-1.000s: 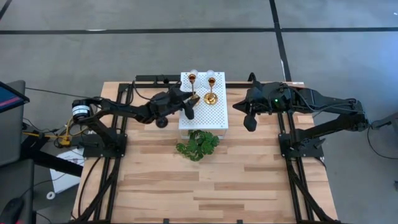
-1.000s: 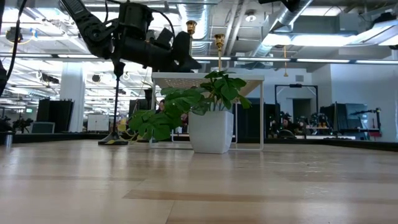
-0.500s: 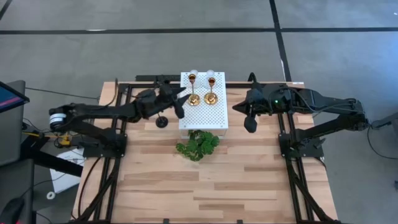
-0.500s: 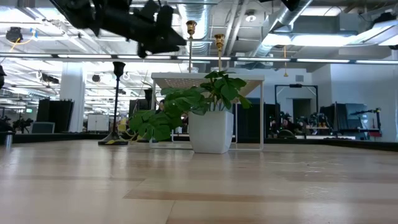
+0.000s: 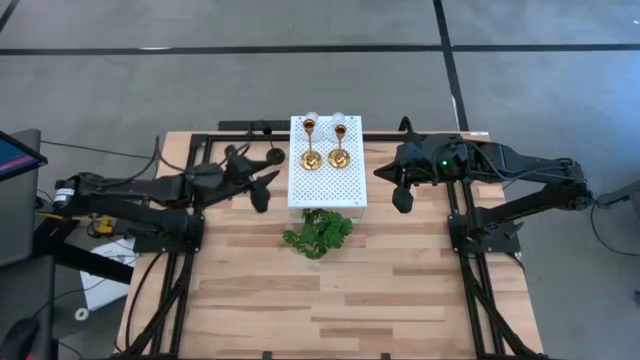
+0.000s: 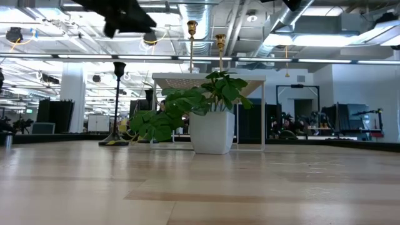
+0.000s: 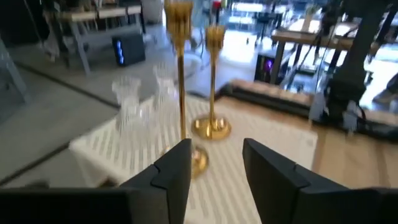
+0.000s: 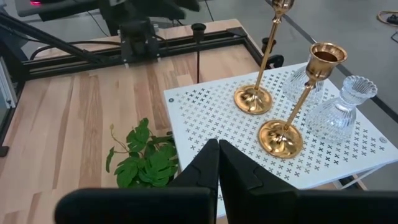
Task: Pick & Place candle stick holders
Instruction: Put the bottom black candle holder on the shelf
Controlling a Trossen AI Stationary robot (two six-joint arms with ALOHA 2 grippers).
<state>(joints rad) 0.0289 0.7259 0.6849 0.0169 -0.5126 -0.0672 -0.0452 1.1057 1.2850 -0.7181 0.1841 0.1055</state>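
Two gold candle stick holders (image 5: 324,157) are standing on the white perforated stand (image 5: 327,188); left hand (image 5: 262,190), spread, empty, beside it; right hand (image 5: 401,196) pressed together opposite.

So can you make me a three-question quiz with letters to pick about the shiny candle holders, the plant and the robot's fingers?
1. Where do the two tall gold metal candle stick holders stand?
A. on the white perforated platform
B. on the wooden table
C. in the plant pot

2. How many short clear glass holders are on the platform?
A. none
B. two
C. five

3. How are the right gripper's fingers?
A. wide open
B. shut, empty
C. shut on a holder

Answers:
1 A: the gold holders stand on the platform.
2 B: two glass holders beside them.
3 B: the right gripper has its fingers together.
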